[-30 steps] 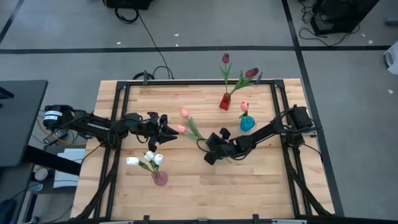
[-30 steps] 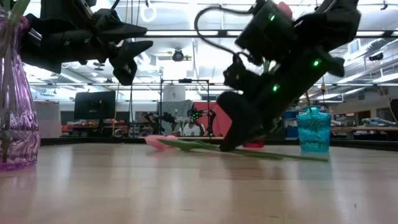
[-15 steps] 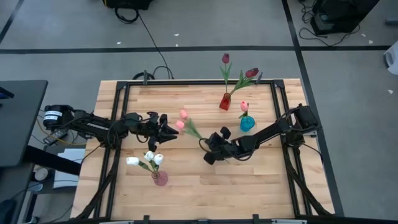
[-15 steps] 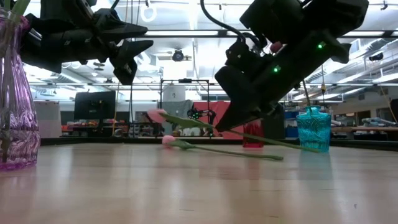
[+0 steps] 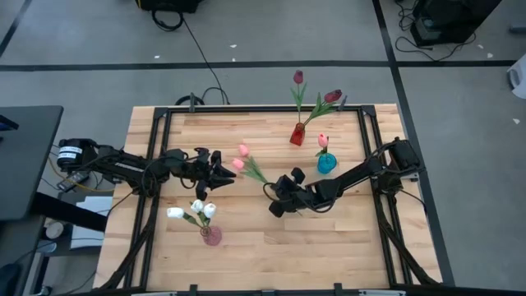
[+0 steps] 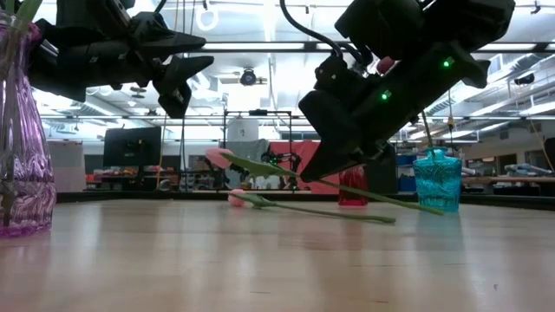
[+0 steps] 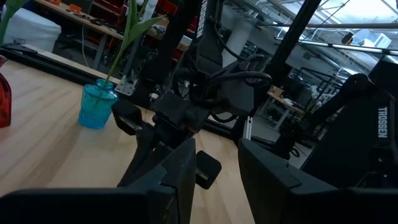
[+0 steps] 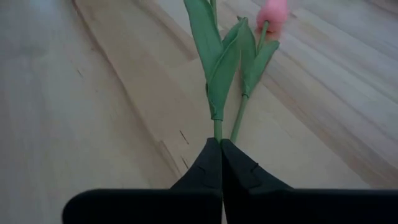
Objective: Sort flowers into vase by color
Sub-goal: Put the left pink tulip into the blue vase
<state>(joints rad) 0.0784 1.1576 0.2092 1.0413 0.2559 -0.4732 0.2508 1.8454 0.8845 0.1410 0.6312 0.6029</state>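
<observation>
Two pink flowers show at mid-table. One (image 6: pixel 260 167) is raised at a slant with my right gripper (image 8: pixel 219 148) shut on its stem; its head (image 6: pixel 217 157) is in the air. The other (image 6: pixel 303 209) lies flat on the wood, head (image 8: pixel 272 12) toward the table's left, its stem passing beside my right gripper's fingers. My left gripper (image 5: pixel 223 174) hovers level and open, left of the pink heads, holding nothing. A blue vase (image 5: pixel 326 163) holds a pink flower, a red vase (image 5: pixel 297 134) dark red ones, a purple vase (image 5: pixel 212 236) white ones. My right gripper pinches the raised flower's stem just below its leaf (image 8: pixel 216 129) between the two fingertips. It comes slanting down from the table's right, nearly in line with the stem. The flower is tilted, head end up, and its lower stem end (image 6: pixel 434 208) is low by the table.
The purple vase (image 6: pixel 17 130) stands near the front left, the blue vase (image 6: pixel 436 180) and red vase (image 6: pixel 351 198) behind my right arm toward the far right. A black frame (image 5: pixel 156 164) runs along the table's sides. Bare wood lies along the near edge.
My right gripper has risen a little from the table with one pink flower. That flower's head end has lifted clear and now slants upward. The other pink flower has stayed lying on the wood. For the last half second nothing has moved.
</observation>
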